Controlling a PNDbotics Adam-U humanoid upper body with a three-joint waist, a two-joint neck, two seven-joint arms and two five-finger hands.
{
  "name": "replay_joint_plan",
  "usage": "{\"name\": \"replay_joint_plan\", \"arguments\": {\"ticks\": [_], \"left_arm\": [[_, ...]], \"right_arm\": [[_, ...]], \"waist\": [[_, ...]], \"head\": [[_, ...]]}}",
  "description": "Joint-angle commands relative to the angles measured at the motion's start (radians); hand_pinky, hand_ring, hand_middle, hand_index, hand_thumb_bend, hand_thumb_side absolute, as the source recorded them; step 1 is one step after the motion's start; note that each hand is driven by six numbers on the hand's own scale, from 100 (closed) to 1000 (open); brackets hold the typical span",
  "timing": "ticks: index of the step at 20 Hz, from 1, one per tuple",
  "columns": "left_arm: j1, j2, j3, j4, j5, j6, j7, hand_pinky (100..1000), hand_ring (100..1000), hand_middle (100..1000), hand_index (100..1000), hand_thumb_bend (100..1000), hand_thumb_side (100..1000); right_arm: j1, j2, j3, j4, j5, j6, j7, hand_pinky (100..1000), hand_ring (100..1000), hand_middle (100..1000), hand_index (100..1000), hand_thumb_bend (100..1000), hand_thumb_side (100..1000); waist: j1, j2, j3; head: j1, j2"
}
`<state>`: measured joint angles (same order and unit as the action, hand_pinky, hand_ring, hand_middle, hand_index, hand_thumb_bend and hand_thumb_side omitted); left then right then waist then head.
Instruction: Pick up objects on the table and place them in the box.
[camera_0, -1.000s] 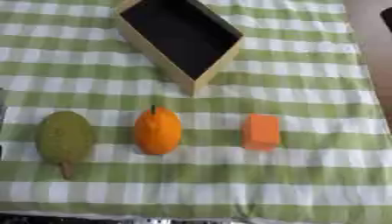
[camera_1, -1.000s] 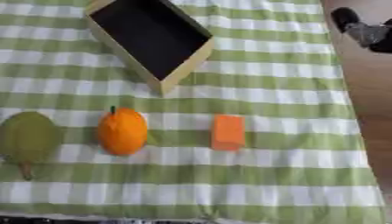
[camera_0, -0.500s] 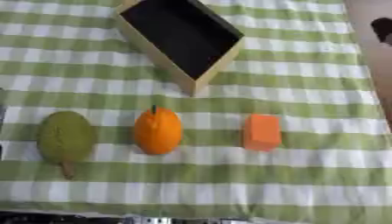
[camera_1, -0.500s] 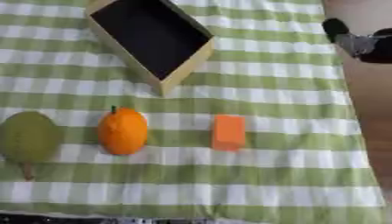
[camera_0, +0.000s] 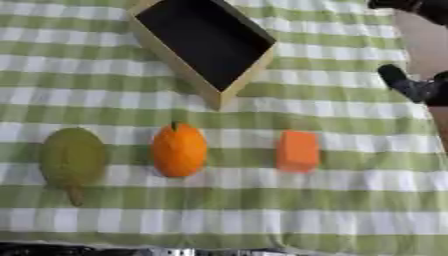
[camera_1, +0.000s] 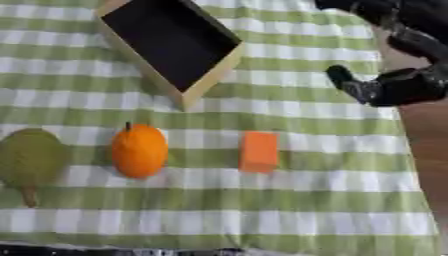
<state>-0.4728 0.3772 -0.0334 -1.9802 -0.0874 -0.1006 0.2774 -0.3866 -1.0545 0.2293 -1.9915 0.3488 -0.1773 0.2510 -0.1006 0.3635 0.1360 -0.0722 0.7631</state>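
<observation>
An open tan box (camera_0: 204, 45) with a dark inside lies askew at the back of the green checked table. In a row nearer me lie a green pear-shaped fruit (camera_0: 72, 159), an orange fruit (camera_0: 178, 150) and an orange block (camera_0: 297, 151). My right hand (camera_1: 389, 85) comes in from the upper right, over the table's right edge, well above and to the right of the orange block. It holds nothing; its fingers are blurred. My left hand shows in no view.
The table's right edge (camera_1: 411, 165) runs down the right side, with brown floor beyond it. A dark strip lies along the near edge at the bottom.
My right hand has come further into view from the upper right, moving down and left toward the table. The objects and box have not moved.
</observation>
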Motion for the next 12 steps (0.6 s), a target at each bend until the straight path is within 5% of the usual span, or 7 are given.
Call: {"name": "replay_joint_plan", "arguments": {"ticks": [1,12], "left_arm": [[-0.012,0.014,-0.003,-0.020,0.005,0.001,-0.005,793,765,692,875,435,610],[-0.014,0.012,-0.006,-0.020,0.008,0.001,-0.010,794,766,693,875,436,611]], "right_arm": [[-0.022,-0.010,0.023,-0.008,-0.014,0.017,0.051,1000,992,894,1000,148,209],[-0.046,0.048,0.111,-0.008,-0.035,0.088,0.188,1000,995,893,1000,100,171]], "waist": [[-0.003,-0.023,0.000],[-0.004,-0.022,0.005]], "head": [[-0.005,-0.009],[-0.006,-0.005]]}}
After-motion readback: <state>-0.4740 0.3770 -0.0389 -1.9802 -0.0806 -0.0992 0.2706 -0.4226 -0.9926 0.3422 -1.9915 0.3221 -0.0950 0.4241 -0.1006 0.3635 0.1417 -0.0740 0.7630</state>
